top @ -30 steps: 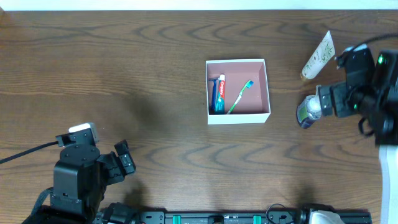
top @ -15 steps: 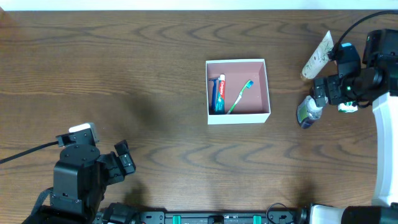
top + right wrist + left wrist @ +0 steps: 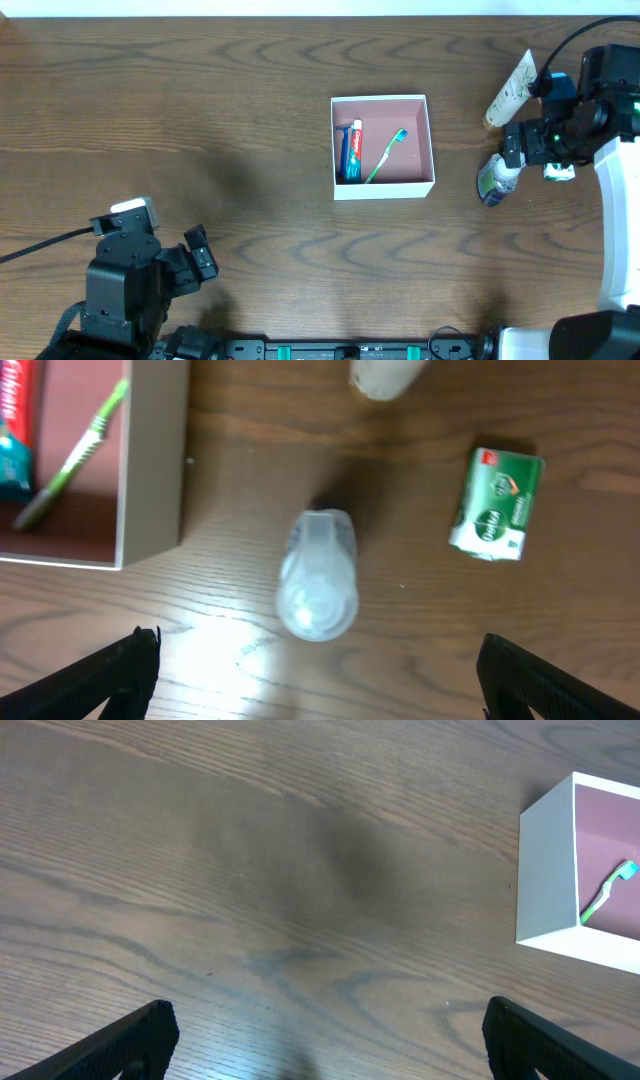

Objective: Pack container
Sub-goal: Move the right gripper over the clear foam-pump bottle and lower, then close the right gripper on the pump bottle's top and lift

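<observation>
Here the right gripper (image 3: 320,680) hangs empty, jaws spread wide, above the bottle (image 3: 318,573), apparently lined up to take it next. The container (image 3: 385,188) sits in the middle of the table (image 3: 200,100), toothpaste (image 3: 351,150) and toothbrush (image 3: 386,155) already inside. The left gripper (image 3: 325,1040), equally wide and empty, waits well apart, out of the way.

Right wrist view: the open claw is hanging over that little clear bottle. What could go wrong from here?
The small clear plastic bottle looks rounded and smooth, so it may roll or slip as the open right gripper closes.
The green-and-white packet and pale tube lie close by; a finger might knock them.
The white cardboard container already holds a green toothbrush and red-and-blue toothpaste tube; a dropped bottle may land on them.
</observation>
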